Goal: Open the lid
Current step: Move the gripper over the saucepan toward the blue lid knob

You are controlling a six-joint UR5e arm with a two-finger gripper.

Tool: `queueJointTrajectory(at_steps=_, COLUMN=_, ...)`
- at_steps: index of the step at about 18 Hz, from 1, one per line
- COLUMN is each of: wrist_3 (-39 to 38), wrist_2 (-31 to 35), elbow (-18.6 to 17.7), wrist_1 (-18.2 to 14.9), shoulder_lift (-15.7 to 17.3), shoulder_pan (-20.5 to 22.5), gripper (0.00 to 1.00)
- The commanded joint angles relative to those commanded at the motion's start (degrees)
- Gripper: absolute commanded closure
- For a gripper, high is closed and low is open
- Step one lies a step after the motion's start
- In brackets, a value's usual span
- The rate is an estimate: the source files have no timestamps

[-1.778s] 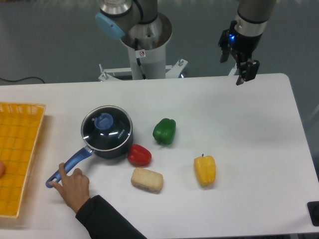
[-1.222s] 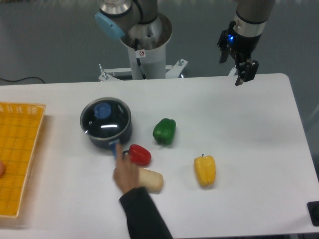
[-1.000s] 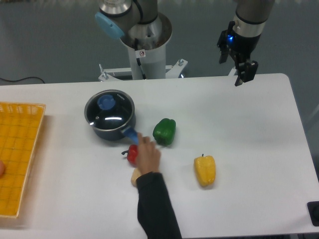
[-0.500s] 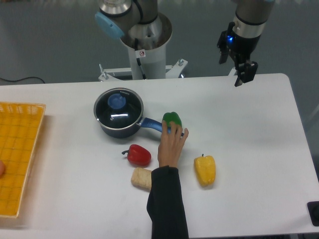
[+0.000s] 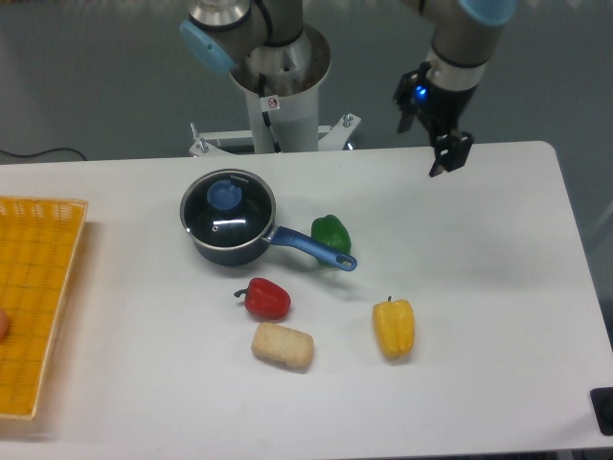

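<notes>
Camera view, fixed, looking down on the white desk (image 5: pixel 479 249). Landmark for all positions: the dark blue saucepan (image 5: pixel 230 230).

Changes since the earlier frames:
- The person's hand and arm, which were turning the saucepan by its handle, are gone from the scene.
- The saucepan now rests with its handle pointing right and slightly toward the camera, the handle tip just in front of the green pepper (image 5: pixel 331 233).
- The gripper (image 5: pixel 436 144) has shifted left, toward the saucepan, from its former parked pose; it hangs above the far edge of the desk, well to the right of and behind the saucepan.

Current state:
- The lid (image 5: pixel 228 208) sits closed on the saucepan, its light blue knob (image 5: pixel 223 195) exposed and unobstructed.
- Jaws: separation cannot be told from this angle; nothing is held.
- The red pepper (image 5: pixel 265 298) and the bread piece (image 5: pixel 283 346) lie in front of the saucepan; the yellow pepper (image 5: pixel 394 328) lies front right, well apart. The yellow basket (image 5: pixel 38 297) lies far left.

Assessment: the pan appears settled and the workspace free of the hand, so the approach seems to be starting. The lid is not yet lifted. The next move calls for travel left and down to centre over the knob
</notes>
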Motion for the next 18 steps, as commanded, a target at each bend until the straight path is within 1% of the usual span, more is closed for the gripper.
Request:
queueJointTrajectory(at_steps=3, wrist_3=-1.1, wrist_2=0.1, elbow=-0.2, wrist_1=0.0, shoulder_lift=-0.3, shoulder_pan=-1.5, gripper=0.0)
queueJointTrajectory(at_steps=7, wrist_3=-8.3, wrist_2=0.3, elbow=-0.4, wrist_1=-0.3, shoulder_lift=-0.2, shoulder_pan=-5.0, gripper=0.0)
queueJointTrajectory(at_steps=9, wrist_3=-11.2, wrist_2=0.3, elbow=-2.8, wrist_1=-0.2, shoulder_lift=0.4, shoulder_pan=-6.9, gripper=0.0)
queueJointTrajectory(at_steps=11, wrist_3=-16.7, wrist_2=0.3, elbow=-3.6, wrist_1=-0.2, shoulder_lift=0.9, shoulder_pan=-8.6, gripper=0.0)
queueJointTrajectory(at_steps=18, wrist_3=-32.4, wrist_2=0.3, elbow=-4.3, wrist_1=0.0, shoulder_lift=0.5, shoulder_pan=-18.8, gripper=0.0)
